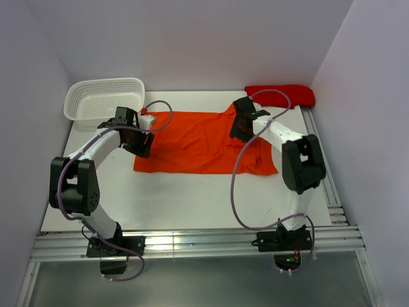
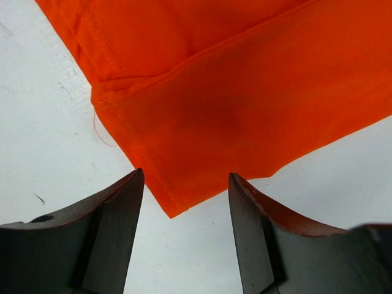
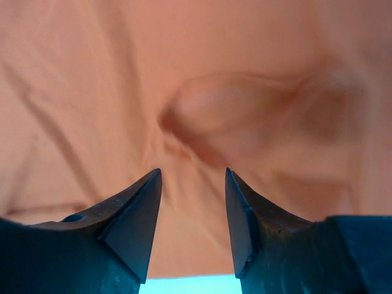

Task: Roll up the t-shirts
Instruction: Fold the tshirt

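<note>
T-shirt material: the orange t-shirt [image 1: 198,142] was thin, matte fabric with no print. A stitched hem ran along its edge in the left wrist view, and soft creases and 1 raised pucker showed in the right wrist view.
T-shirt shape: it was spread flat as a wide, roughly rectangular panel, with 1 sleeve trailing at the near right.
T-shirt location: it lay on the far half of the table, between the 2 grippers and just beside the basket.
Basket: the white plastic basket [image 1: 104,99] had perforated lattice walls and rounded corners. It stood at the far left corner.
Red bundle: a darker red fabric bundle [image 1: 281,96] lay against the far wall at the right, apart from the t-shirt.
Surface: the white table [image 1: 192,198] was smooth, with faint scuffs. An aluminium rail [image 1: 192,243] ran along its near edge.
Room: plain pale walls enclosed 3 sides.
Left arm: it was bent at the elbow and reached forward to the t-shirt's left edge.
Left gripper [image 2: 184,184]: its jaws stood apart, with a hemmed corner of the t-shirt lying between the dark fingertips.
Right arm: it was folded back and reached to the t-shirt's far right part.
Right gripper [image 3: 193,177]: its jaws stood apart, close over the fabric. Contact could not be determined.
</note>
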Available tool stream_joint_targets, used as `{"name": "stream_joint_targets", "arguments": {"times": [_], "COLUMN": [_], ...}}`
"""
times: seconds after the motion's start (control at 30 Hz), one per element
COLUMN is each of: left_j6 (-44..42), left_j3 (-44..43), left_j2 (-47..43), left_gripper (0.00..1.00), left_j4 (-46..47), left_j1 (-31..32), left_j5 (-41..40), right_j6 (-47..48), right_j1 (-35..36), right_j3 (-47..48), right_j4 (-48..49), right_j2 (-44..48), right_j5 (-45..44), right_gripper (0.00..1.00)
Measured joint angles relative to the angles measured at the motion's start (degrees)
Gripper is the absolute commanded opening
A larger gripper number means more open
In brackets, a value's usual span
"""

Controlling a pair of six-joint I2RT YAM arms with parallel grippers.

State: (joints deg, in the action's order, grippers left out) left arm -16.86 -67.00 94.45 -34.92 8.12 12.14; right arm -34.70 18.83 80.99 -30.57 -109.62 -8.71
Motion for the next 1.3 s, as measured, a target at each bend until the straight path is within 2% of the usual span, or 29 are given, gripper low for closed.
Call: {"name": "stream_joint_targets", "arguments": {"times": [0.23, 0.33, 0.5, 0.9, 0.97, 1.0, 1.07, 1.1, 1.2, 1.3], "left_j6": [-0.6, -0.9, -1.1, -1.3, -1.3, -1.3, -1.3, -1.3, -1.3, -1.3], "left_j3": [1.7, 1.7, 1.7, 1.7, 1.7, 1.7, 1.7, 1.7, 1.7, 1.8], "left_j2": [0.0, 0.0, 0.0, 0.0, 0.0, 0.0, 0.0, 0.0, 0.0, 0.0], "left_gripper": [0.63, 0.63, 0.63, 0.62, 0.62, 0.62, 0.61, 0.61, 0.6, 0.6], "left_j4": [0.0, 0.0, -0.1, -0.3, -0.3, -0.3, -0.3, -0.3, -0.2, -0.2], "left_j1": [0.1, 0.1, 0.2, 0.3, 0.3, 0.3, 0.3, 0.4, 0.4, 0.4], "left_j5": [0.3, 0.9, 1.7, 2.0, 2.0, 2.0, 1.9, 1.9, 1.9, 1.8], "right_j6": [-2.3, -3.6, -5.0, -6.5, -6.6, -6.7, -6.8, -6.8, -6.5, -5.9], "right_j1": [-4.4, -8.7, -13.6, -14.4, -14.6, -14.6, -14.7, -14.8, -15.0, -15.0], "right_j3": [-18.7, -26.9, -34.0, -34.1, -34.1, -34.1, -34.1, -34.1, -34.0, -33.3], "right_j4": [2.8, 5.4, 8.3, 15.5, 16.3, 16.6, 17.4, 17.6, 17.6, 16.6], "right_j2": [26.2, 32.6, 29.9, 21.6, 21.0, 21.0, 20.9, 20.9, 20.9, 21.0], "right_j5": [-0.3, 2.0, 7.2, 12.8, 12.9, 12.9, 13.0, 12.9, 12.6, 11.2], "right_gripper": [0.53, 0.5, 0.49, 0.5, 0.45, 0.34, 0.22, 0.12, 0.03, 0.01]}}
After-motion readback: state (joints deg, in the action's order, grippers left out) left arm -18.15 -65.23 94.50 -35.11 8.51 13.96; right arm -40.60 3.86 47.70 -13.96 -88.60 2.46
